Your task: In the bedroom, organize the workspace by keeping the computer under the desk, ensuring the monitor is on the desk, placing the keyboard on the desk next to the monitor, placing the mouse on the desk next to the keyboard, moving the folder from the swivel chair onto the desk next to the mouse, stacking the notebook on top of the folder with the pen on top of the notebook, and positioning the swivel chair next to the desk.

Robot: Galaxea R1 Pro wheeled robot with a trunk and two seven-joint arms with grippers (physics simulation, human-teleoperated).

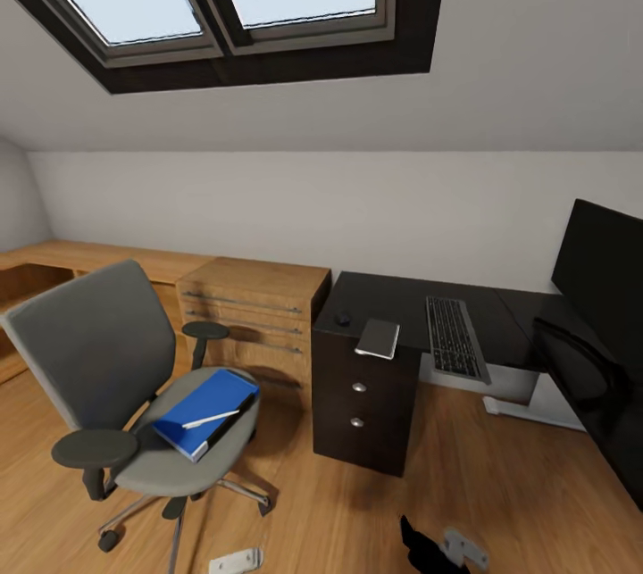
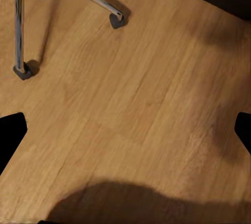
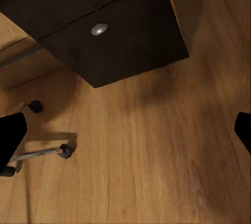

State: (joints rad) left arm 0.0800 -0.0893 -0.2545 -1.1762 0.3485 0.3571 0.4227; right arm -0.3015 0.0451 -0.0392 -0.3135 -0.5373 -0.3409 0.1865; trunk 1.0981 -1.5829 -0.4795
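**Folder on the chair, off to my left**

Folder [image 1: 205,411] lies flat on the chair [image 1: 116,378] seat, ahead and left of me, its long axis slanting from near-left to far-right. The pen [image 1: 211,419] rests on its cover along much the same line. My left arm is the nearer one, I judge; the chair stands just left of the table [image 1: 393,302] pedestal.

On the table, going right: a small dark mouse [image 1: 343,319], then the grey notebook [image 1: 379,338] overhanging the front edge, then the keyboard [image 1: 455,337] lying front to back, then the monitor [image 1: 600,275] at the far right.

My left hand [image 2: 125,130] hangs over bare floor [image 2: 130,93], fingers wide apart; its camera catches the chair's chrome legs and casters, which the head view half hides under the seat. My right hand [image 3: 125,135] is also spread wide, and its camera gives the pedestal's lower drawers and knobs from close by.
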